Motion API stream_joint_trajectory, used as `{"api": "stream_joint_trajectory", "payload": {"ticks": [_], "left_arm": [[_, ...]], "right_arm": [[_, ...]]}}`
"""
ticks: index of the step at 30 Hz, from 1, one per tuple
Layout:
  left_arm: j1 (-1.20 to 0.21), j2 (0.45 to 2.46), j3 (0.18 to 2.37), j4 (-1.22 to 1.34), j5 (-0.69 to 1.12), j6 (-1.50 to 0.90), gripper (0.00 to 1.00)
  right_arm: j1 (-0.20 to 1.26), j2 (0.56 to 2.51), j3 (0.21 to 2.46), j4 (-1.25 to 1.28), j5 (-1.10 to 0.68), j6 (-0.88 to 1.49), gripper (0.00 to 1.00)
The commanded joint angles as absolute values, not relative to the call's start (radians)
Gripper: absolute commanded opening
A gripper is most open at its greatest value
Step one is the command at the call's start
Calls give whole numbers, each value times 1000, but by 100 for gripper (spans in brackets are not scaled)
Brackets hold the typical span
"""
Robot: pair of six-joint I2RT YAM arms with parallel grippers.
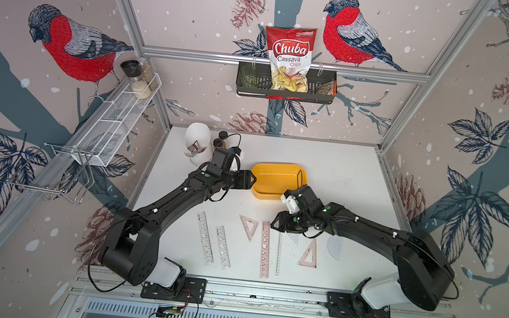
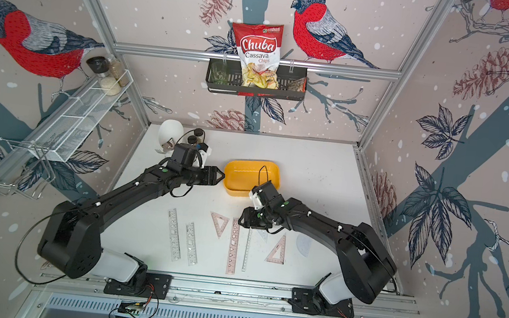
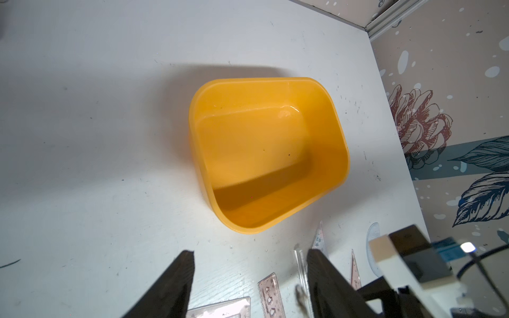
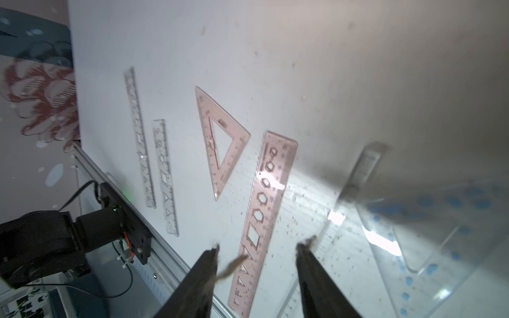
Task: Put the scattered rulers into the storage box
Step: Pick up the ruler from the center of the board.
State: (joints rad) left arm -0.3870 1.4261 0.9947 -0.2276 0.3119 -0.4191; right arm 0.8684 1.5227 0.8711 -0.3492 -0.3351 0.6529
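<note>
The yellow storage box [image 1: 278,180] [image 3: 264,154] stands empty mid-table. Several rulers lie flat in a row nearer the front: two clear stencil rulers [image 1: 205,237] [image 1: 222,251], a pink set square [image 1: 249,227], a long pink ruler [image 1: 265,249] [image 4: 264,209], a thin clear ruler [image 1: 279,254], another pink set square [image 1: 310,256] and a bluish protractor [image 1: 334,247]. My left gripper [image 1: 252,179] [image 3: 249,256] hangs open beside the box's left end, holding nothing. My right gripper [image 1: 273,225] [image 4: 257,246] is open well above the table near the thin clear ruler's far end, not touching.
A white cutlery holder [image 1: 196,146] and small spice jars [image 1: 222,140] stand at the back left of the table. On the back wall hangs a black wire basket [image 1: 319,92] with a chips bag [image 1: 289,56]. A white mesh shelf [image 1: 113,127] runs along the left wall.
</note>
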Motion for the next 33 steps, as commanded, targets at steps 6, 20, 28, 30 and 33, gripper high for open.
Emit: {"api": "stream_joint_trajectory", "payload": {"ticks": [6,20,28,30,33], "left_arm": [[-387,1374,975,-245,285,-400,69],[-388,1369,976,-249,279,-394,69],[-389,1381,980,-252,276,-392,70],[-388,1381,982,-254,273,-391,69],[-388,1379,983,-253,271,-393,70]], "right_arm": [[1010,1585,875,-483,-72,893,46],[1032,1683,933,-548,14,907,30],[1024,1682,961,-576,35,886,10],[1018,1674,970,-575,35,868,5],[998,1657,996,-590,37,831,1]]}}
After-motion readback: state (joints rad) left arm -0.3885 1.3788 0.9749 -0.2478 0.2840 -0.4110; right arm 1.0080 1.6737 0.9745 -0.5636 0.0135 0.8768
